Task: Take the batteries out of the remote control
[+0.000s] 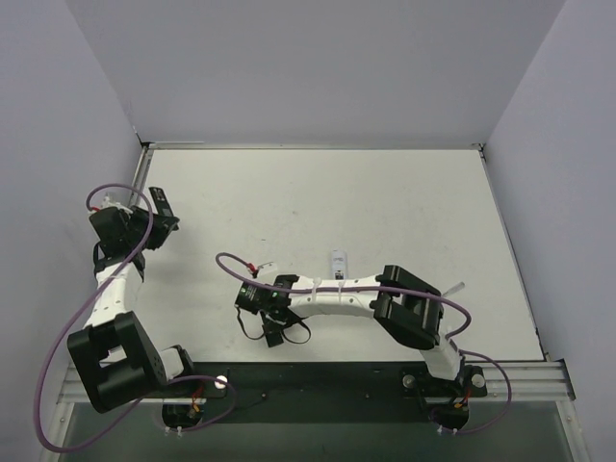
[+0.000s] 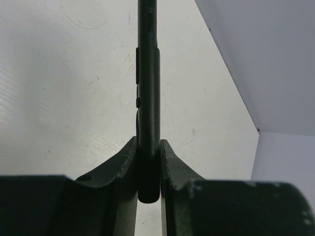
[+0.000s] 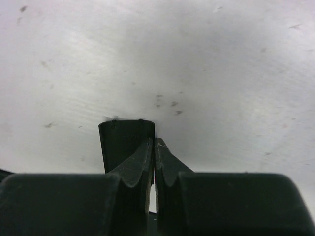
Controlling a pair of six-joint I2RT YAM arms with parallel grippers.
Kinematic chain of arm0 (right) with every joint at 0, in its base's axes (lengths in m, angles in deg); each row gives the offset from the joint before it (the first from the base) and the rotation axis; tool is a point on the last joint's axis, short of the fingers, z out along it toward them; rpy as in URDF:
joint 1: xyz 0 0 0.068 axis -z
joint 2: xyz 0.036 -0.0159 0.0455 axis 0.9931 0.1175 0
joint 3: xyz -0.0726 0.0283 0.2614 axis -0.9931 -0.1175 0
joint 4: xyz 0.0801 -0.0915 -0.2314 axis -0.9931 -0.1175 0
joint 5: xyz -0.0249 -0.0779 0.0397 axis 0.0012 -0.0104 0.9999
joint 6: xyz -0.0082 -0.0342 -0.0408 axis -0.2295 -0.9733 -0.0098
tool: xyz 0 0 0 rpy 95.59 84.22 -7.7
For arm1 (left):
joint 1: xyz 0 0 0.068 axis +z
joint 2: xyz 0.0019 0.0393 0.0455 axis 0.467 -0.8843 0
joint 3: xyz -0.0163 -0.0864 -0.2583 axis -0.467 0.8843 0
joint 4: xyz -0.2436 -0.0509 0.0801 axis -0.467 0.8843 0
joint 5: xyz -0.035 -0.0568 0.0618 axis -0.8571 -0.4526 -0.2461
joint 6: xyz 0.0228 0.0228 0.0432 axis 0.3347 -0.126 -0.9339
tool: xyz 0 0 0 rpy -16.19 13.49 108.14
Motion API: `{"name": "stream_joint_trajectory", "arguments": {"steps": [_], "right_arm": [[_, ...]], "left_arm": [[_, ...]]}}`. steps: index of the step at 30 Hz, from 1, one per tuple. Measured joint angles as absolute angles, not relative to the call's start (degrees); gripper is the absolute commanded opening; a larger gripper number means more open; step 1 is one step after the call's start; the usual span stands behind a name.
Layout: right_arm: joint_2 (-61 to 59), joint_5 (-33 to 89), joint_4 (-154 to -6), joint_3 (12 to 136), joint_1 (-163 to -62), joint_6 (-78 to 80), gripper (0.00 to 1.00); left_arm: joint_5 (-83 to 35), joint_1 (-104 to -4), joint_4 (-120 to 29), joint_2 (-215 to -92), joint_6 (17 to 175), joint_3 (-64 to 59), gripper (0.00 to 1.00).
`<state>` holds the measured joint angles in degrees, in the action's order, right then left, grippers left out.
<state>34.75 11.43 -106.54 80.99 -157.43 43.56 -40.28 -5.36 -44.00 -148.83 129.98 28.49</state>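
Prep stage, looks like. Left gripper clamped on black remote, edge-on, by left wall. Right gripper fully closed, black cover right against it, grip unclear. Batteries not visible, probably inside remote. Next: ditch cover, pick them out.

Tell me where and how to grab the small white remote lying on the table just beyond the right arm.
Probably pinch the white remote across its narrow width near mid-length, coming straight down. It lies flat on the table with its long axis pointing away from the arm bases, so both long sides look free.
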Motion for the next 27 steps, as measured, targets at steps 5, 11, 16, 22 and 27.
{"name": "stream_joint_trajectory", "arguments": {"steps": [5, 11, 16, 22, 27], "right_arm": [[31.6, 8.22, -106.85, 76.51, -155.02, 43.54, 0.0], [25.52, 5.25, -107.31, 68.68, -152.01, 43.51, 0.0], [18.53, 3.83, -107.68, 61.91, -150.02, 43.84, 0.0], [13.94, 3.08, -107.38, 57.08, -150.04, 45.85, 0.0], [12.94, 2.6, -107.2, 54.41, -150.04, 47.82, 0.0]], "left_arm": [[-41.81, -8.05, -44.22, -148.83, 129.91, 30.28, 0.0], [-46.42, -18.08, -45.68, -150.8, 130.33, 32.21, 0.0], [-47.56, -29.18, -52.02, -151.96, 134.42, 37.85, 0.0], [-44.7, -42.12, -58.86, -152.51, 139.84, 44.25, 0.0], [-41.18, -48.22, -63.87, -154.95, 143.01, 46.39, 0.0]]}}
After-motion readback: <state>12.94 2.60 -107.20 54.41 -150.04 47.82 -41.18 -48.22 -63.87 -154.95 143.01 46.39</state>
